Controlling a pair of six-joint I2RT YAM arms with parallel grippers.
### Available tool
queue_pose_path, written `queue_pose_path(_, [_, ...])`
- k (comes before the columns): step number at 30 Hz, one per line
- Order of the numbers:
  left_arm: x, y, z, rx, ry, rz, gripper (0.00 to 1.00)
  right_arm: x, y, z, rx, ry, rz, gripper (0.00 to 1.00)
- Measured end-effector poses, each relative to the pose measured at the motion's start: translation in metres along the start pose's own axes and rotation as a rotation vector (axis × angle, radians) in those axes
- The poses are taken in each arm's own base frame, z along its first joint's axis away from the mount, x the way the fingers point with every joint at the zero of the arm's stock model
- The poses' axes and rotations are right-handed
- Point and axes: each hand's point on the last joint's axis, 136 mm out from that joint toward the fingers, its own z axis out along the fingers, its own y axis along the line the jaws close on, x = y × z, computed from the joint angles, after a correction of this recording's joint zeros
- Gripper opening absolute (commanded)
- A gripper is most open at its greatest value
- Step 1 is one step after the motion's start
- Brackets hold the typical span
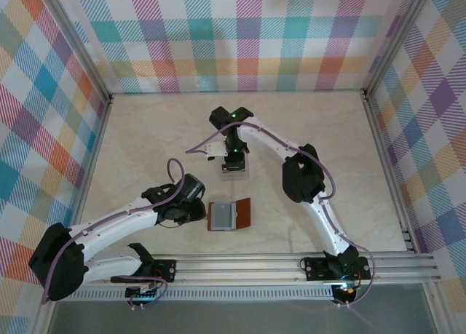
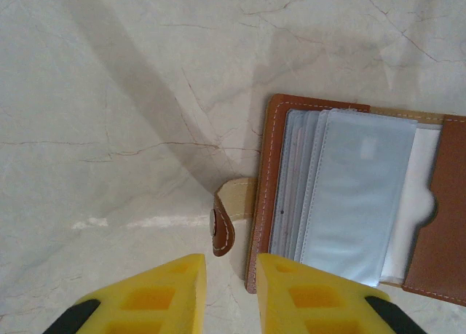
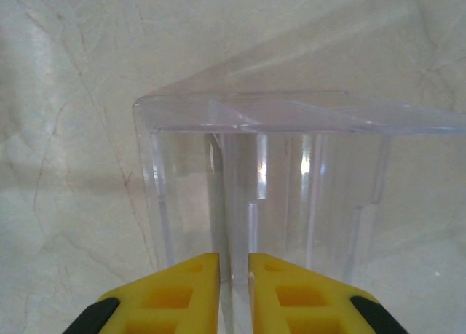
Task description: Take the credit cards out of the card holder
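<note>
Presently on the pale marbled counter [image 1: 145, 145]: one card holder [image 1: 229, 215], reddish-brown leather, lying open and flat near the front edge, between the two arm bases and nearer the left arm. Its fan of greyish clear pockets [image 2: 349, 196] faces up on the left half, and a brown leather slot sits on the right half with a pale flat insert [image 2: 415, 203] tucked behind it; whether that is a card I cannot tell. A small snap tab [image 2: 222, 228] sticks out from the holder's left edge. The left gripper [image 1: 198, 209] rests low just beside that edge. From its wrist camera its jaws [image 2: 231, 290] stand a narrow slit apart with bare counter between them, the tab just ahead of the gap and untouched. One clear plastic box [image 1: 234, 172] stands farther back, a short gap behind the holder. The right gripper [image 1: 234, 161] hangs directly over it, and seen from the wrist [image 3: 233, 290] its jaws are almost together astride a thin clear wall of the box [image 3: 291, 116]; whether they pinch it I cannot tell.
</note>
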Motion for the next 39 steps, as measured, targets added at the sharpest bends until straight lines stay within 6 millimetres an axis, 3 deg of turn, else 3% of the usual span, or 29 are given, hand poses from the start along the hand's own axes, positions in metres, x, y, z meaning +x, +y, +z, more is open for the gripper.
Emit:
queue_pose_path(16, [0.001, 0.000, 0.001, 0.000, 0.008, 0.000, 0.25, -0.001, -0.023, -0.001, 0.099, 0.001, 0.007, 0.21])
queue_pose_path(25, [0.002, 0.000, 0.002, -0.004, 0.013, 0.000, 0.25, 0.000, -0.017, -0.002, 0.073, 0.000, 0.006, 0.24])
queue_pose_path(35, [0.002, 0.000, 0.002, -0.004, 0.013, 0.000, 0.25, -0.005, -0.018, -0.030, 0.108, -0.049, 0.021, 0.25])
queue_pose_path(39, [0.002, 0.000, 0.002, -0.004, 0.013, 0.000, 0.25, -0.007, -0.027, -0.030, 0.156, -0.063, 0.034, 0.26])
